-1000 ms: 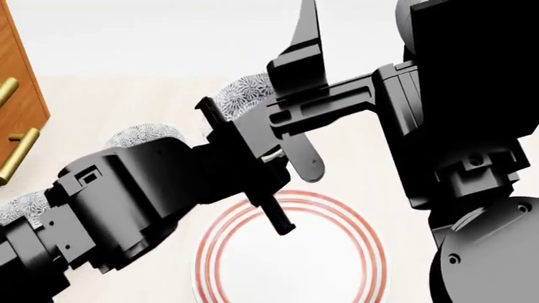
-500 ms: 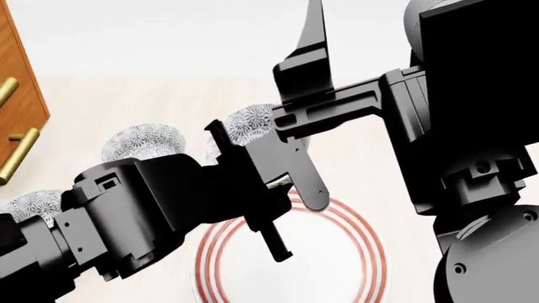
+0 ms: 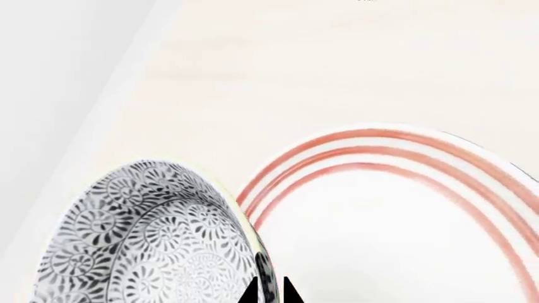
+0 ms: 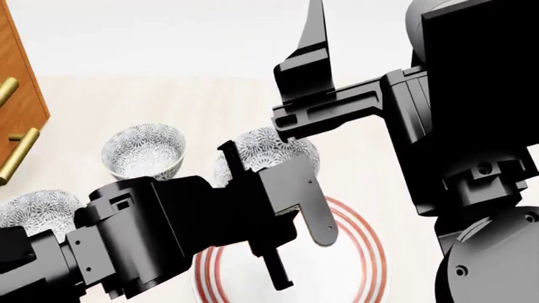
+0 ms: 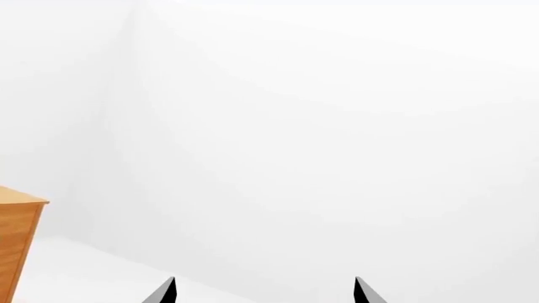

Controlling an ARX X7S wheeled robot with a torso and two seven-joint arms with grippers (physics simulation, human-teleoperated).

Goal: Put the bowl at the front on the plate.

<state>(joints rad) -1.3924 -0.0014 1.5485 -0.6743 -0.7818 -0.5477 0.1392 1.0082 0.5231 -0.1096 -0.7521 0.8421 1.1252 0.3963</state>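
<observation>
The left pincer (image 3: 269,291) pinches the bowl's rim, tips closed on it. The bowl (image 4: 267,151) sits upright w/ its open side up. It's round, so no long side. It is held at the plate's far edge, partly over the red rings. The plate (image 4: 364,252) lies flat on the bench (image 4: 93,107). Two more bowls (image 4: 143,151) sit beside the plate. The right pincer (image 5: 264,290) is up high, tips wide apart, gripping nothing.

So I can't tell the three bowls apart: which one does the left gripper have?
The bowl by the plate; the left gripper pinches its rim. The other two bowls stand free, farther left.
</observation>
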